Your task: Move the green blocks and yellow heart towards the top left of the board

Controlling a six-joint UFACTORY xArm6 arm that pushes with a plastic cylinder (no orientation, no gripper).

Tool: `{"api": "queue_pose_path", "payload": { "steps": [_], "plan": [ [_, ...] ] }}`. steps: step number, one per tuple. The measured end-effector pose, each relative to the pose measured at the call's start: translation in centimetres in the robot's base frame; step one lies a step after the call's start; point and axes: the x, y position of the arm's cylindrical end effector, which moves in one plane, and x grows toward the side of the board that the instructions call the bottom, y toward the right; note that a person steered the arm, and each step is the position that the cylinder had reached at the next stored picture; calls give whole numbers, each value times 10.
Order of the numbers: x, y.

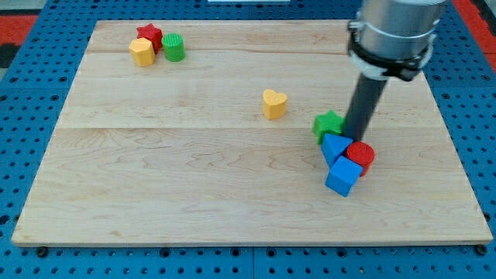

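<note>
A yellow heart lies near the board's middle. A green star lies to its right, touching a blue triangle. A green cylinder stands at the view's top left, beside a red star and a yellow hexagon. My tip stands just right of the green star, close against it, above the red cylinder.
A blue cube lies below the blue triangle and red cylinder, touching them. The wooden board sits on a blue pegboard surface. The arm's grey body hangs over the board's top right.
</note>
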Motion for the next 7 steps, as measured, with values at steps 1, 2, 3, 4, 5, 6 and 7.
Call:
{"api": "queue_pose_path", "payload": {
  "steps": [1,2,3,4,5,6,7],
  "plan": [
    [-23,-53],
    [-60,-90],
    [-95,-123],
    [-124,-153],
    [-154,-181],
    [-163,-198],
    [-145,-134]
  ]
}}
